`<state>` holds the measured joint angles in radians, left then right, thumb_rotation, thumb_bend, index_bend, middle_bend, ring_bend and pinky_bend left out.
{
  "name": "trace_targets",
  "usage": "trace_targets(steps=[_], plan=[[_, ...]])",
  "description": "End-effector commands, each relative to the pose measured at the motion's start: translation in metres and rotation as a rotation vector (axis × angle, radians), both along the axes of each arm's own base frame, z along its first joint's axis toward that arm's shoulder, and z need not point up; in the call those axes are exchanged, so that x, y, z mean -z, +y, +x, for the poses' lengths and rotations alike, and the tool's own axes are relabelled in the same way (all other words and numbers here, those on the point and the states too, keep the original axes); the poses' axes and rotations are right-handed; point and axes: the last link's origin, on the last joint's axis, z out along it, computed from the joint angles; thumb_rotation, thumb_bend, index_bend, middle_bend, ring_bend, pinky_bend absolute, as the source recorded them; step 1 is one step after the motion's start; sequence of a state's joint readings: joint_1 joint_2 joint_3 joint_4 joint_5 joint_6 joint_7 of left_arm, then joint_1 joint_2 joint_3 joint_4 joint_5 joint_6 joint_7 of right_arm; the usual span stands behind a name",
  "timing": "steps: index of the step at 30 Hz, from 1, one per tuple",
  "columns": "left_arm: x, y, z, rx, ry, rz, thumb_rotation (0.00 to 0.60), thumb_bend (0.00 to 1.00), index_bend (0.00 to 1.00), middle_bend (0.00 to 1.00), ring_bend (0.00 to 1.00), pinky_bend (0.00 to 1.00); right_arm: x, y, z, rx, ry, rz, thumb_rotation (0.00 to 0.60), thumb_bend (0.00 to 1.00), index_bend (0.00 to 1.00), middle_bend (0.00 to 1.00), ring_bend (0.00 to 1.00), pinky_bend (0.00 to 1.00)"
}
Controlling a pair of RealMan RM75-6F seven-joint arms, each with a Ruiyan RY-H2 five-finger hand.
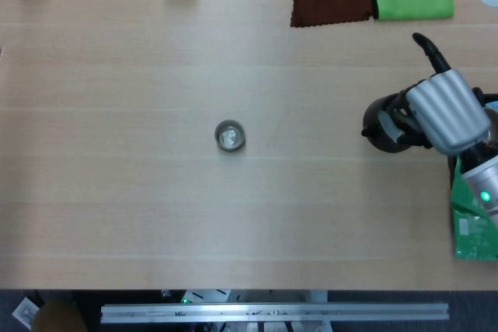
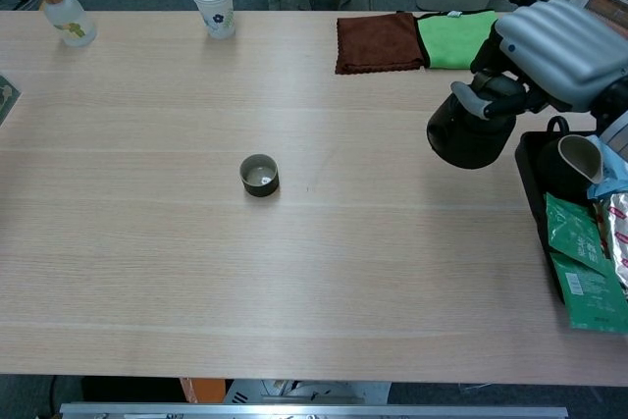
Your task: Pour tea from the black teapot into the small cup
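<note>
Gripping the black teapot [image 2: 474, 136] in our right hand [image 2: 549, 41], we're well apart from the small cup [image 2: 259, 175]; pouring not yet begun.

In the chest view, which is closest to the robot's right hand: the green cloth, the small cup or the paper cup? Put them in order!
From the right hand:
1. Green cloth, at the table's far edge beside the hand.
2. Small cup, mid-table to the left.
3. Paper cup, far-left edge.
</note>
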<state>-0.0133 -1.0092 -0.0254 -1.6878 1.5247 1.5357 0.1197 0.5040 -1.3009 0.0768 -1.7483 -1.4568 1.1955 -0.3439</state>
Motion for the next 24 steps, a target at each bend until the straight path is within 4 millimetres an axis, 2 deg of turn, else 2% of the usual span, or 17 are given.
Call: trace_targets(steps=[1,11,17,24], plan=[[0.004,0.005,0.005,0.022,-0.001,-0.033,0.6,0.2,0.16,0.2,0.2,0.16,0.0,-0.002,0.002,0.005,-0.005,0.001,0.418,0.45,1.0,0.9,0.94,0.06],[0.031,0.033,0.035,0.129,-0.025,-0.197,0.6,0.2,0.16,0.2,0.2,0.16,-0.013,-0.006,0.005,0.016,-0.017,-0.026,0.44,0.45,1.0,0.9,0.94,0.06],[0.064,0.055,0.06,0.183,-0.094,-0.341,0.6,0.2,0.16,0.2,0.2,0.16,-0.026,-0.006,-0.001,0.042,-0.022,-0.051,0.446,0.45,1.0,0.9,0.94,0.06],[0.105,0.077,0.081,0.189,-0.124,-0.481,0.6,0.2,0.16,0.19,0.2,0.16,-0.032,-0.005,-0.01,0.071,-0.021,-0.058,0.452,0.44,1.0,0.9,0.94,0.06]])
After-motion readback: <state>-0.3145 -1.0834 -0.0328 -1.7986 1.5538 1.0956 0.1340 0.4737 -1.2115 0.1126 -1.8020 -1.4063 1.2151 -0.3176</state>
